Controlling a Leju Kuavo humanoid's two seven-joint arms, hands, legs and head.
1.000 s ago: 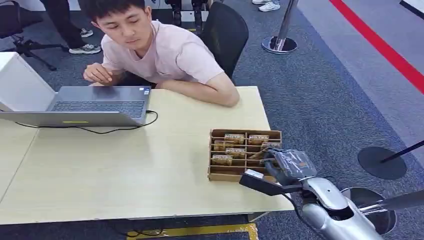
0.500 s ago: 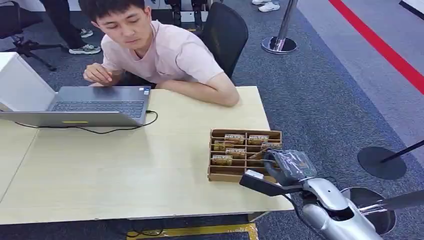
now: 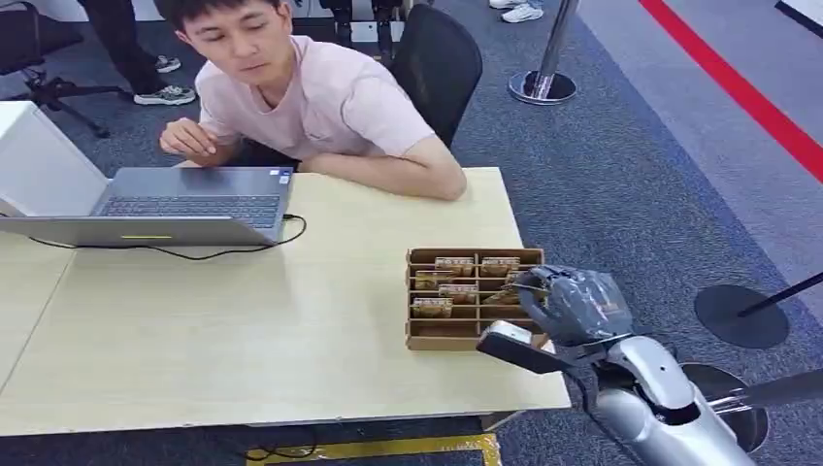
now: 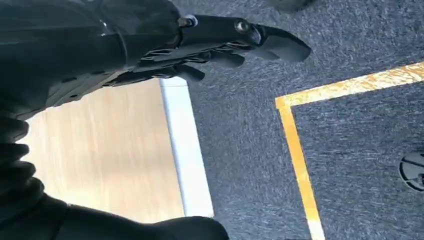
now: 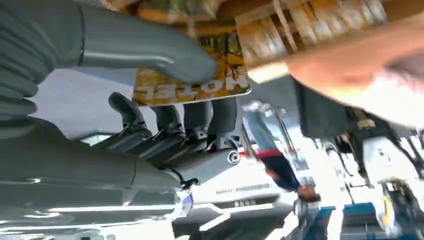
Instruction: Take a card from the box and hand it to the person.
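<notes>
Though the handover is not yet begun, the taking looks nearly done: in the right wrist view the right hand (image 5: 165, 95) pinches a yellow card (image 5: 195, 75), the thumb (image 5: 150, 50) pressed on its face and the darker fingers (image 5: 200, 120) behind it. In the head view that hand (image 3: 575, 303) sits at the right end of the box (image 3: 427, 340), at the table's (image 3: 243, 330) near right corner, and the card itself is hidden there behind the hand. Whether the card has fully cleared its slot I cannot tell (the box's dividers and other cards crowd close around it in the wrist view).

The left hand (image 4: 220, 45) hangs beside the table edge above the carpet, fingers held loosely together and curled a little, holding nothing.

The person (image 3: 320, 97) sits at the far side, leaning on the table with one forearm, the other hand by a laptop (image 3: 184, 204), looking down. Neither hand of theirs is held out to receive.

By my judgement, what is left is the larger part: lift the card free, carry it across the table toward the person, and let go once they take it.
</notes>
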